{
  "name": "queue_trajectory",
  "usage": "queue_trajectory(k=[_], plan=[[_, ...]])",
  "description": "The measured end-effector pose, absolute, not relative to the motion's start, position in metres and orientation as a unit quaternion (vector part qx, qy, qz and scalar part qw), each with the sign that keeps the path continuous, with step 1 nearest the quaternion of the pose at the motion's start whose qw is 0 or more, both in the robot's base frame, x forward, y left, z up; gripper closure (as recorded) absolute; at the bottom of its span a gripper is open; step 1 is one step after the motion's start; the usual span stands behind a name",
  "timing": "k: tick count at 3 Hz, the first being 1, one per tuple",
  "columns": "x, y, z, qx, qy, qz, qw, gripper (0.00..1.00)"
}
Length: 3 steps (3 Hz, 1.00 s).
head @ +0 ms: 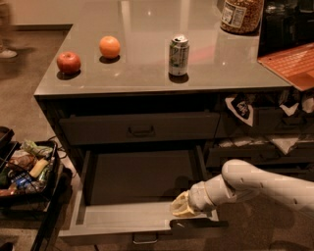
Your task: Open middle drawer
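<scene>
The middle drawer [132, 215] is pulled out, showing a plain dark inside; its small metal pull [145, 238] is at the bottom edge of the view. My gripper [183, 206], pale yellow at the end of a white arm [265, 184] coming from the right, is at the right part of the drawer's front wall, just above its top edge. The slimmer top drawer [140, 128] above it is slightly open.
A red apple [68, 62], an orange [110, 46] and a drink can [178, 54] stand on the grey counter [147, 19]. A jar [240, 14] and an open laptop with an orange keyboard [292, 63] are at the back right. Right-hand drawers [265, 147] hold snack bags. A black bin [24, 169] stands on the left.
</scene>
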<state>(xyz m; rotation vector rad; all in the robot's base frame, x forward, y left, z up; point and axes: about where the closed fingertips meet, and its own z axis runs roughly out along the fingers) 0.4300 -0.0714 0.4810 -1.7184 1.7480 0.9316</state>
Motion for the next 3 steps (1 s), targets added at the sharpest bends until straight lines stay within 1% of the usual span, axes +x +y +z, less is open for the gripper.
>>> queue_trajectory(k=[1, 2, 3], plan=[[0.443, -0.095, 0.523, -0.629, 0.657, 0.293, 0.294, 1.0], [0.435, -0.118, 0.566, -0.614, 0.665, 0.229, 0.359, 1.0], [0.43, -0.135, 0.582, -0.587, 0.666, 0.164, 0.43, 1.0]])
